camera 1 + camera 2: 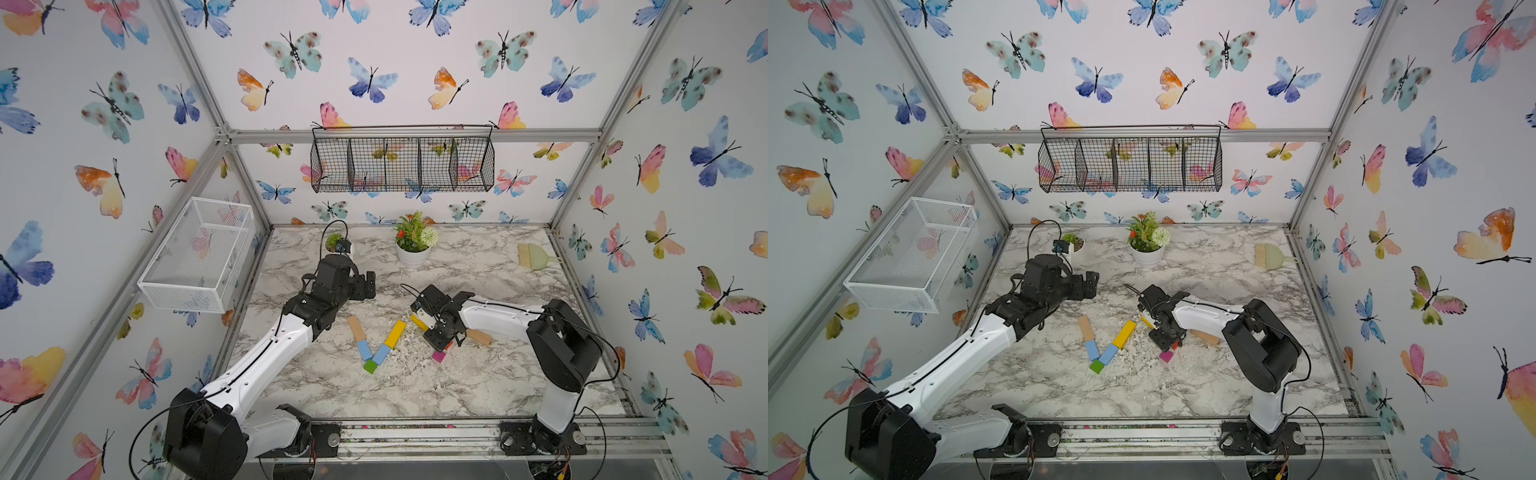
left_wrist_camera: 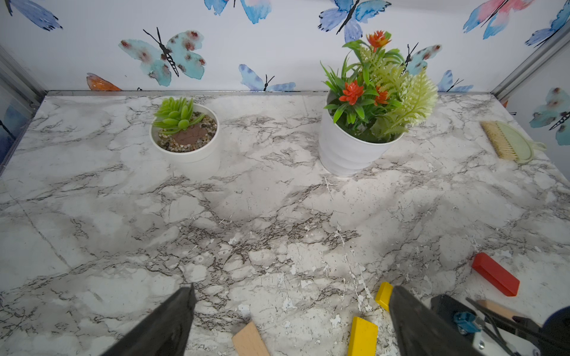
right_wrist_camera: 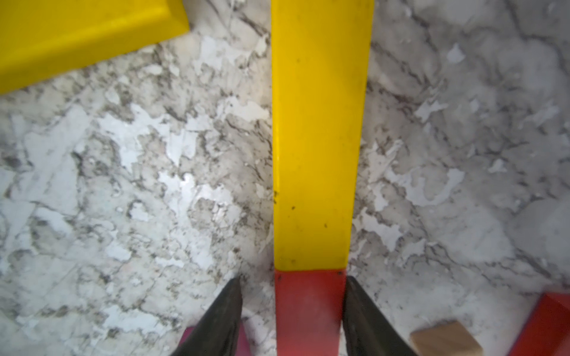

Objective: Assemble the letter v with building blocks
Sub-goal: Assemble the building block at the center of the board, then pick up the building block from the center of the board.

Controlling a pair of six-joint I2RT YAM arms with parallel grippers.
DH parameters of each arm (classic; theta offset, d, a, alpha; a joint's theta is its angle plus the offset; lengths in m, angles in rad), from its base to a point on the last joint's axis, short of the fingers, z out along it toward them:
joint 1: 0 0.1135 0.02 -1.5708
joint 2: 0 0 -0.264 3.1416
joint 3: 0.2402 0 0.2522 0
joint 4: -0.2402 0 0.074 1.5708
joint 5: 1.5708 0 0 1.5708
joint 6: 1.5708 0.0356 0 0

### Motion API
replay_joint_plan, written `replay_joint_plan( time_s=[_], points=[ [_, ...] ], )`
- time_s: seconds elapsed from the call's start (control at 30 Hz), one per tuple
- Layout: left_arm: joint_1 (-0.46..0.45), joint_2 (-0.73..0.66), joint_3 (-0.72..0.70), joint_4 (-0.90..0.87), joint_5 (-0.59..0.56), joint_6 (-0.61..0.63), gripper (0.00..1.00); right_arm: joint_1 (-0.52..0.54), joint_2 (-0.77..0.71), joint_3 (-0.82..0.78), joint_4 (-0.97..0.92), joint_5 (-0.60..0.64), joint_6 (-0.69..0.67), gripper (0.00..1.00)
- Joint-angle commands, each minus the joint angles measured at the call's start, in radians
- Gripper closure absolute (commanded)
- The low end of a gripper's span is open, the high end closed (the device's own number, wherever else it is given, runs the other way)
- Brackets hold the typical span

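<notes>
In both top views the letter v lies mid-table: a green cube (image 1: 370, 366) at the tip, a light blue (image 1: 364, 350) and a tan block (image 1: 356, 327) on one arm, a light blue (image 1: 381, 353) and a yellow block (image 1: 395, 333) on the other. To its right my right gripper (image 3: 293, 279) points down, open. Its jaws straddle a red bar (image 3: 308, 311) that lies end to end with a yellow bar (image 3: 317, 138); one finger stands clear of the bar. A magenta cube (image 1: 438, 356) and a tan block (image 1: 480, 336) lie beside it. My left gripper (image 1: 368, 286) hovers wide open and empty behind the letter.
Two white plant pots (image 1: 412, 255) (image 2: 188, 148) stand at the back, and a small brush (image 1: 534, 255) lies at the back right. A black wire basket (image 1: 403, 164) hangs on the rear wall and a white one (image 1: 195, 255) on the left wall. Another red bar (image 2: 495, 274) lies on the table.
</notes>
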Motion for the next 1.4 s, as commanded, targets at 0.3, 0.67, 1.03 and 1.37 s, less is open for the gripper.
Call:
replay_joint_plan(
  time_s=[0.3,0.67,1.03,1.37],
  points=[
    [0.006,-0.022,-0.010,0.011,0.012,0.000,0.02,0.005,-0.120,-0.030,-0.041,-0.002,0.063,0.35],
    [0.006,-0.023,-0.010,0.009,0.011,0.000,0.02,0.038,-0.213,-0.133,-0.020,-0.082,0.131,0.33],
    [0.005,-0.021,-0.009,0.008,0.010,0.000,0.02,0.083,-0.199,-0.154,0.013,-0.125,0.163,0.37],
    [0.005,-0.024,-0.007,0.005,0.007,0.000,0.02,0.089,-0.172,-0.169,0.038,-0.133,0.168,0.40]
  ],
)
